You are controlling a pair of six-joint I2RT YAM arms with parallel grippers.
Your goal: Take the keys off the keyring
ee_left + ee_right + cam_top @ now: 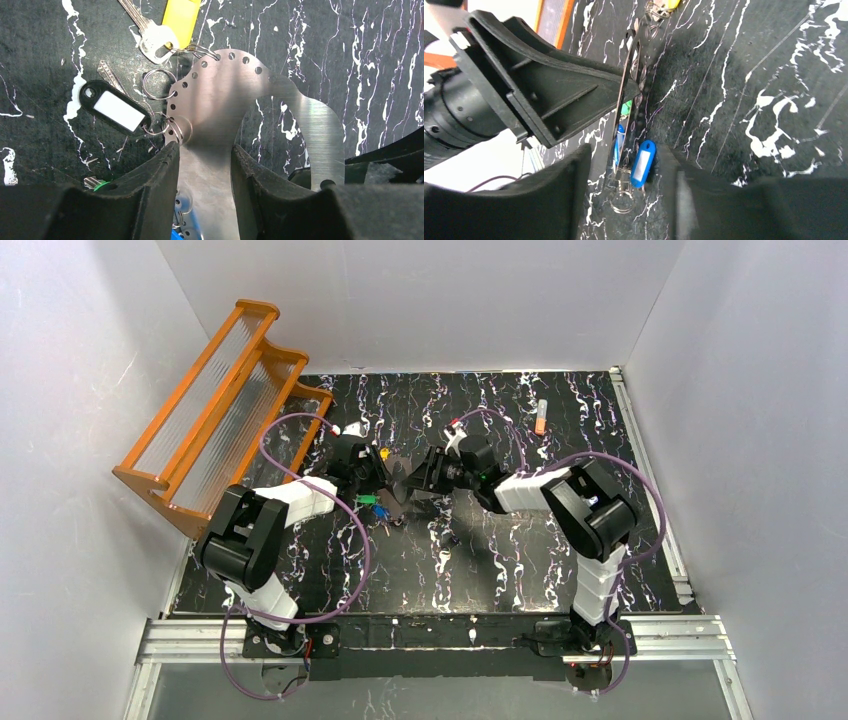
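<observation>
The left gripper (205, 150) clamps the keyring (220, 95), the right gripper (626, 160) gapes around its edge, one key loose on the table, the others seemingly all attached yet.

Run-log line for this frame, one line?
left gripper: shut on flat grey perforated metal keyring | right gripper: open, straddling keyring's edge | silver key: attached to keyring by small ring

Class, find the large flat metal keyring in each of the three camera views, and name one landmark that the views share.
Top external: mid-table, the keyring just right of the left gripper.
Left wrist: centre, a perforated silver plate between the fingers.
Right wrist: edge-on, a thin strip running down from top centre.
Shared landmark: the left gripper clamped on it.
</observation>
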